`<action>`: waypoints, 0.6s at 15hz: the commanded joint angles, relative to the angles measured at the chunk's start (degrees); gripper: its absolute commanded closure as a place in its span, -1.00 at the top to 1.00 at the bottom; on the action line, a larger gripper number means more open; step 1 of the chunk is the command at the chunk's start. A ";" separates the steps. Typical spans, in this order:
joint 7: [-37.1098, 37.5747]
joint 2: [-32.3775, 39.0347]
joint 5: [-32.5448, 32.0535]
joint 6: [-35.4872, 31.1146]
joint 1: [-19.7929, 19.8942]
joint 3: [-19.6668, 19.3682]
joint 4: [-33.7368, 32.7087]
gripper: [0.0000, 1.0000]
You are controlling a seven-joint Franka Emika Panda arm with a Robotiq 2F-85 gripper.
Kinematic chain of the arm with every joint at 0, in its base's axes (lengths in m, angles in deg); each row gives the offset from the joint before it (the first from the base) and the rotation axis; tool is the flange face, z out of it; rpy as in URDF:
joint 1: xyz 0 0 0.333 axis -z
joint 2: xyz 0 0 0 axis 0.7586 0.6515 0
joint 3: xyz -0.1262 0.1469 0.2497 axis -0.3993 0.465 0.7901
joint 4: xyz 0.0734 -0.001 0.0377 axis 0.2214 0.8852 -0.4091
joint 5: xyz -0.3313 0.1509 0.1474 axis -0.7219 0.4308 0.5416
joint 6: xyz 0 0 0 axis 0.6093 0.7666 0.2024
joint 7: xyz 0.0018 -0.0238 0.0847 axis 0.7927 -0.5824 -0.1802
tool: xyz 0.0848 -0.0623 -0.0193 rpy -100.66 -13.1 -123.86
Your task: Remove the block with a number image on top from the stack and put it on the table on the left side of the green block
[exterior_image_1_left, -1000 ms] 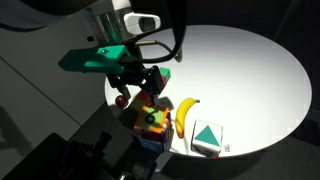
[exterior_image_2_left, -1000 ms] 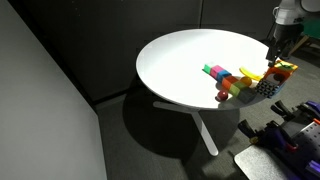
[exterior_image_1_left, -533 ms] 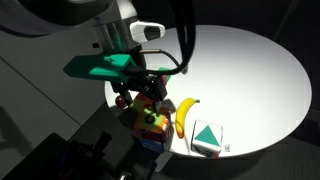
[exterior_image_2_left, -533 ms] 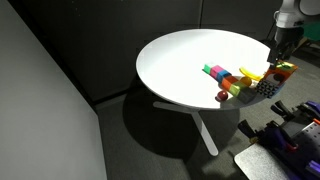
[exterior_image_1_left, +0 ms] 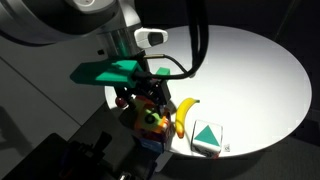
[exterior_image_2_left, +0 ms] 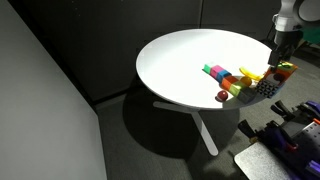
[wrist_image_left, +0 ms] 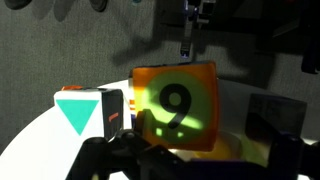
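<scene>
Hand point(exterior_image_1_left: 141, 97) over the stack point(exterior_image_1_left: 150, 130), number block point(wrist_image_left: 178, 103) ungripped.
My hand hangs spread above the number block, which sits atop the stack near the worktop point(exterior_image_1_left: 250, 60) edge. If I come down off-centre, a finger could shove the stack over and spill blocks off the rim.

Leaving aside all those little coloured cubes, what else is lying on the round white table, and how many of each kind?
Banana: 1
Large white cube with a green triangle: 1
Small red round thing: 1
Orange ball: 1
Large stacked blocks: 2
Total: 6
</scene>
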 commanded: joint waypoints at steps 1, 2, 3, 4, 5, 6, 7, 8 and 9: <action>1.00 0.35 -3.05 -1.32 0.63 -0.22 0.15 1.00; 1.01 0.48 -3.48 -1.39 0.63 -0.29 0.14 1.00; 1.05 0.59 -3.80 -1.45 0.63 -0.34 0.15 1.00; 1.04 0.72 -4.10 -1.51 0.63 -0.40 0.16 1.00; 1.06 0.81 -4.30 -1.53 0.63 -0.44 0.17 1.00; 1.08 0.93 -4.43 -1.57 0.63 -0.47 0.18 1.00; 1.08 1.04 -4.44 -1.59 0.62 -0.48 0.17 1.00; 1.10 1.19 -4.42 -1.59 0.61 -0.50 0.14 1.00; 1.17 1.31 -4.50 -1.60 0.61 -0.51 0.14 1.00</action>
